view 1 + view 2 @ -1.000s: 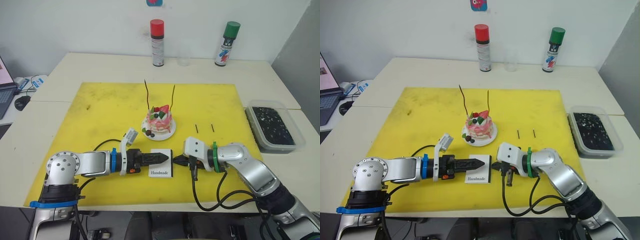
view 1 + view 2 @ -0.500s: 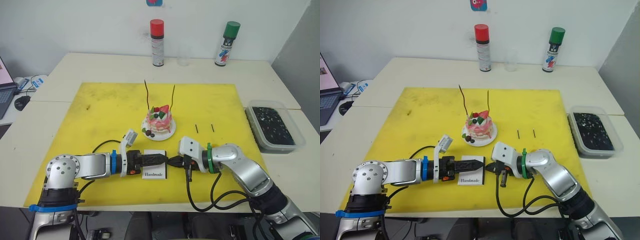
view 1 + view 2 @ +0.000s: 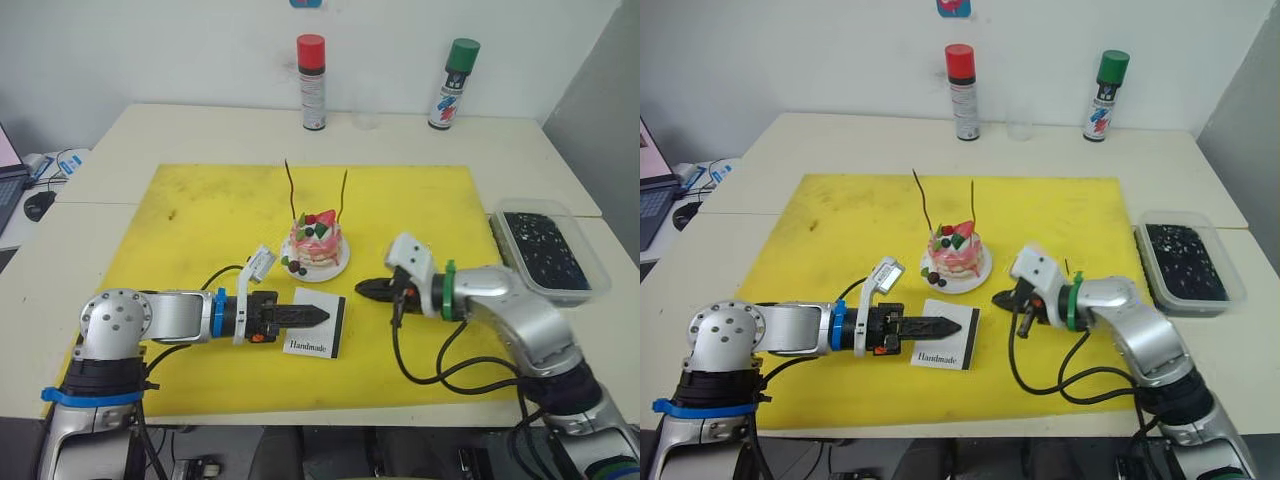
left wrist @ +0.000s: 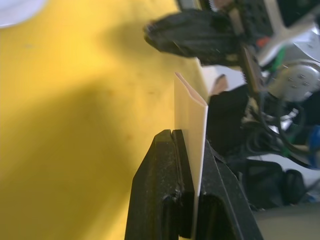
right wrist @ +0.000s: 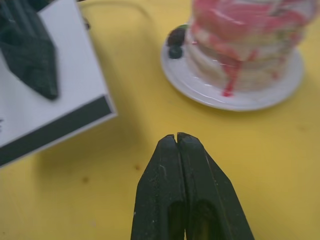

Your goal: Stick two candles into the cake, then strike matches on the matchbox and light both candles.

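Close beside the cake [image 3: 318, 238], the left hand [image 3: 318, 316] is pinching the matchbox [image 3: 320, 329]; the right wrist view is showing the right hand [image 5: 177, 138] pressed together, near the matchbox's dark strip.

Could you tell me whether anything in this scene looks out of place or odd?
Nothing is spilled or damaged. One oddity: the right gripper is shut near the cake, apparently on nothing. The candles stand unlit in the cake; the left gripper pinches the matchbox.
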Available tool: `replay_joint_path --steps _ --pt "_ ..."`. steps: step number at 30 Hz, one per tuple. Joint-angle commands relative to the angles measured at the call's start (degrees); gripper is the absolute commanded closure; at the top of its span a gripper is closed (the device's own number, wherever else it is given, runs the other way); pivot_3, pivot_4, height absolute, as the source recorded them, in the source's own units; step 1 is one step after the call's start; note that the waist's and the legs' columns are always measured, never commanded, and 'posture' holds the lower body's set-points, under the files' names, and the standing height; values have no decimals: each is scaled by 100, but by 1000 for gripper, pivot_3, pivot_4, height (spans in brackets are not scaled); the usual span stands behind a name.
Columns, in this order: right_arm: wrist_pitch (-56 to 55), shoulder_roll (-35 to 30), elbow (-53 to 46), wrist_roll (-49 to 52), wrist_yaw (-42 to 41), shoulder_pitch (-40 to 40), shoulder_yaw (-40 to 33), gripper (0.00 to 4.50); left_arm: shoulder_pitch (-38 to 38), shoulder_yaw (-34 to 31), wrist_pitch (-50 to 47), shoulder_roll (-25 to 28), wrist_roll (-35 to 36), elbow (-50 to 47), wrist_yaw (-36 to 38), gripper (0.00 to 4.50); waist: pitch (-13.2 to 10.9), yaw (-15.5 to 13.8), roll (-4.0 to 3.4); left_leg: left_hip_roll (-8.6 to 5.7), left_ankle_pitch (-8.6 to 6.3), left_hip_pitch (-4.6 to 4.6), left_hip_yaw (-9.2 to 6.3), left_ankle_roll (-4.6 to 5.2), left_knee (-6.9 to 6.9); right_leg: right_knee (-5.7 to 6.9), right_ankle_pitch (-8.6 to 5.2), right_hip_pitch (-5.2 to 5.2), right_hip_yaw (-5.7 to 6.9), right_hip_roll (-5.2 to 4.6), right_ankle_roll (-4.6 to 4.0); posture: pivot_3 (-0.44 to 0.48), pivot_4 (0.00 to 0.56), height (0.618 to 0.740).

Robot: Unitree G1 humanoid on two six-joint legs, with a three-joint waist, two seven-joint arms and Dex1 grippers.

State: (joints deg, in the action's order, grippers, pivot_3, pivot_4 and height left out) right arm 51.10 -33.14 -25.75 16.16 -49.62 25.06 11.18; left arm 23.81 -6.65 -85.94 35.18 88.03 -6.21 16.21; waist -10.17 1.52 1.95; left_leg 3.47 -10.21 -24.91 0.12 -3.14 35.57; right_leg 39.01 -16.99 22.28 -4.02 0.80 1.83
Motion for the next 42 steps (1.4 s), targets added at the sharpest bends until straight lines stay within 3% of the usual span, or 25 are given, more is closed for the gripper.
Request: replay_joint_path --steps 1,4,13,20,42 --pt "64 -233 -464 230 3 -203 -277 4500 -175 169 168 -265 50 -26 -258 4485 0 7 1 2 0 0 0 0 0 -1 0 1 -1 1 0 0 150 740" --pt "61 -355 -626 299 54 -441 -225 4500 -410 289 345 -542 -281 9 -435 4485 -1 11 1 2 0 2 2 0 -7 -2 -1 1 -3 1 0 0 150 740" --pt "-717 -388 -188 -340 171 -643 901 4500 -785 327 548 -969 -790 279 -723 4485 2 29 -1 1 1 11 3 0 2 0 -9 -5 -7 5 20 0 150 740" --pt "-1120 -457 87 -596 27 -672 1268 4500 -832 208 519 -1050 -834 326 -712 2445 12 30 0 2 0 11 0 0 13 0 -7 -10 -6 5 23 0 150 740" --pt "-1140 -140 37 -506 -23 -565 1332 4500 -901 63 484 -1186 -980 417 -782 2445 26 38 1 8 0 19 0 0 13 3 -6 -12 -7 10 20 0 150 740"
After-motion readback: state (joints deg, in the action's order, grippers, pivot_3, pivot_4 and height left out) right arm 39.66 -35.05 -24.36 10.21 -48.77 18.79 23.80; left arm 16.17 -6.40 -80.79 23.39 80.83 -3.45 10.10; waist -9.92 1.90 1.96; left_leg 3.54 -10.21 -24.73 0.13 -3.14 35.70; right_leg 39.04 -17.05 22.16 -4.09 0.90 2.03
